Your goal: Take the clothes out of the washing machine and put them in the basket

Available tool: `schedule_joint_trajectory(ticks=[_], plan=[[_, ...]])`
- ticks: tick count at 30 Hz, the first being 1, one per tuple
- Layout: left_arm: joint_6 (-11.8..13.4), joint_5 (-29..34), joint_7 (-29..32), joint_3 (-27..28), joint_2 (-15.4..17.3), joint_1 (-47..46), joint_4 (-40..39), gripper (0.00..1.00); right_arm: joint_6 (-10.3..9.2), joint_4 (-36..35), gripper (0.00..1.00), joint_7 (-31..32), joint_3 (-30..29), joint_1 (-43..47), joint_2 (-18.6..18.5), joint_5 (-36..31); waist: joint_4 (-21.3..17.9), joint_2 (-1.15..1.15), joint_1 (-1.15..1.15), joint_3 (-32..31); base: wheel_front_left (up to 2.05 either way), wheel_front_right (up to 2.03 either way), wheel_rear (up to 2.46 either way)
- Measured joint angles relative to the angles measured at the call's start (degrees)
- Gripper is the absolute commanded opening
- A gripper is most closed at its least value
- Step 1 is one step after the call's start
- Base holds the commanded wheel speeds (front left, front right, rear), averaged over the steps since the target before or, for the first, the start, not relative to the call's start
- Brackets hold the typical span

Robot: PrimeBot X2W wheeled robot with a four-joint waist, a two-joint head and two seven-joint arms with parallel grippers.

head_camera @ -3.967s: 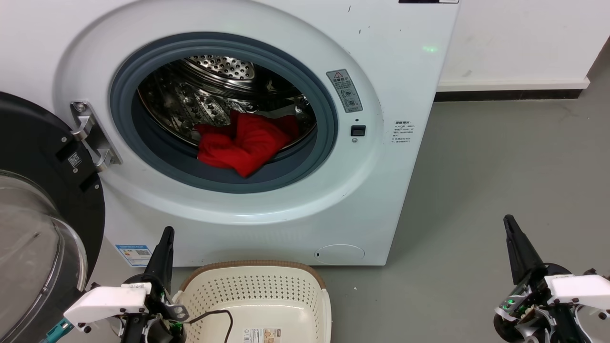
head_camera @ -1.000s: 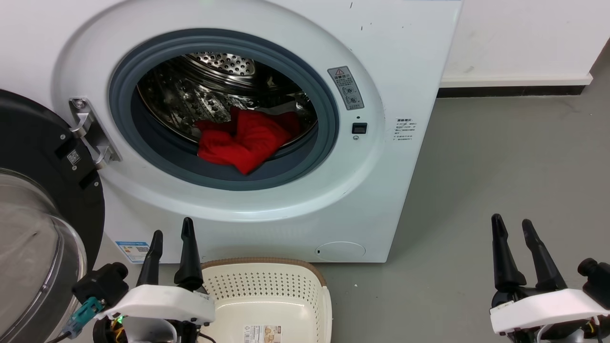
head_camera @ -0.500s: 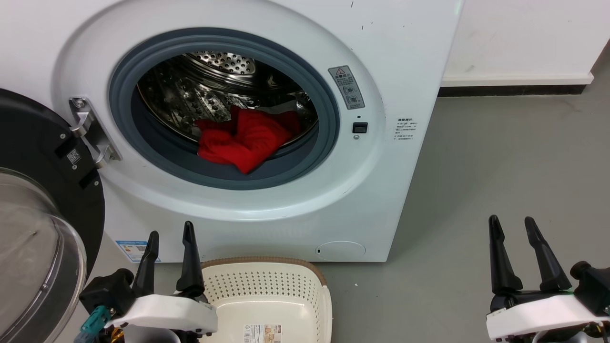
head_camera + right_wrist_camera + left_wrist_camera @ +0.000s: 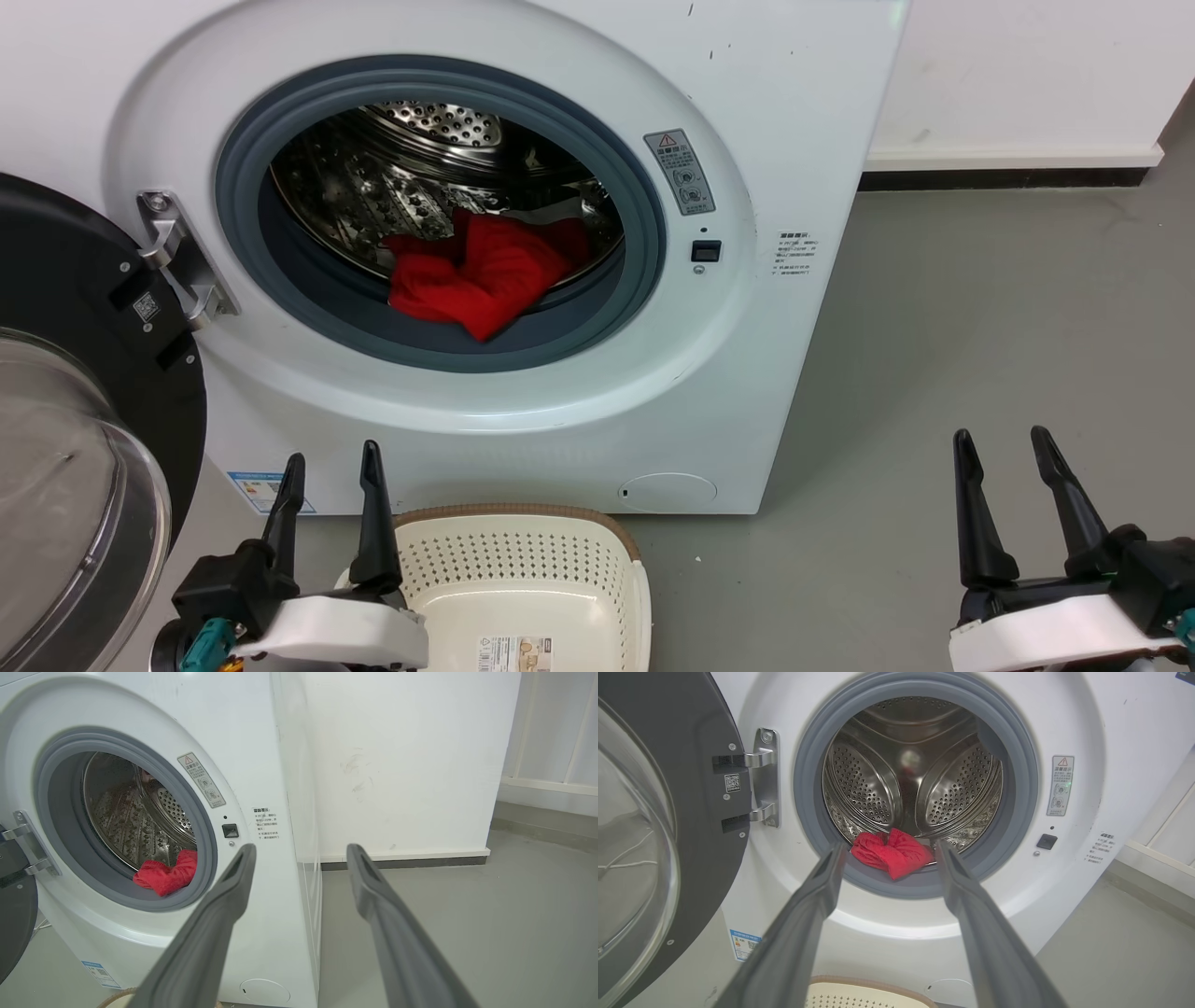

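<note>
Washing machine [image 4: 775, 140] is standing with its door [image 4: 56, 308] swung wide open to your left, hanging on the steel hinge [image 4: 177, 257]. The glass bowl of the door is facing out toward you.

The clothes [image 4: 476, 275] are lying as one bright red bundle low at the front of the drum [image 4: 411, 177]. The near edge of the bundle is spilling onto the bottom of the grey rubber ring [image 4: 644, 243] and resting on it.

The basket [image 4: 513, 513] is sitting on the floor [image 4: 980, 308] just in front of the machine's base, below the opening. A paper label [image 4: 513, 653] is lying on its bottom.

Your left tool [image 4: 332, 453] is hovering just beside the basket's left rim, fingers pointing toward the machine front and standing apart with only air between them. Through the left wrist camera, the red bundle is showing framed between the two fingers, well beyond their tips.

Your right tool [image 4: 999, 434] is hovering over bare floor, well apart from the machine and off to its right. Its fingers are also spread apart and gripping nothing. The right wrist camera is looking past them at the machine's right front corner and the white wall [image 4: 411, 765] behind.
</note>
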Motion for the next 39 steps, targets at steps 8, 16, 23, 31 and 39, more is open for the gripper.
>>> schedule_joint_trajectory(ticks=[8, 16, 23, 31, 39], plan=[[-0.2, 4.43, -1.01, 0.03, -0.19, 0.52, 0.02, 1.0, 0.0, -0.38, 1.0, -0.98, 0.35, 0.66, -0.01, -3.28, 0.02, 0.0, 0.0, 0.08, 0.0, 0.0, 0.0], [-0.3, 8.21, -1.81, -0.02, -0.33, 0.96, 0.03, 1.0, 0.0, -0.79, 1.0, -1.98, 0.62, 1.12, -0.02, -6.87, 0.04, 0.0, 0.0, 0.11, 0.0, 0.0, 0.0], [-0.27, 11.13, -2.56, -0.05, -0.48, 1.21, -0.24, 1.0, 0.0, -1.37, 1.0, -2.68, 0.6, 1.66, -0.03, -9.36, 0.1, 0.0, 0.0, 0.11, 0.0, 0.0, 0.0], [0.02, 13.72, -3.46, 0.14, -0.66, 1.76, -0.64, 1.0, 0.01, -1.85, 1.0, -3.5, 0.48, 1.97, -0.05, -11.36, 0.2, 0.0, 0.0, 0.16, 0.0, 0.0, 0.0], [0.05, 15.02, -3.63, 0.46, -0.71, 2.09, -0.63, 1.0, 0.01, -1.7, 1.0, -3.91, 0.2, 2.11, -0.1, -10.67, 0.0, 0.0, 0.0, 0.2, 0.0, 0.0, 0.0]])
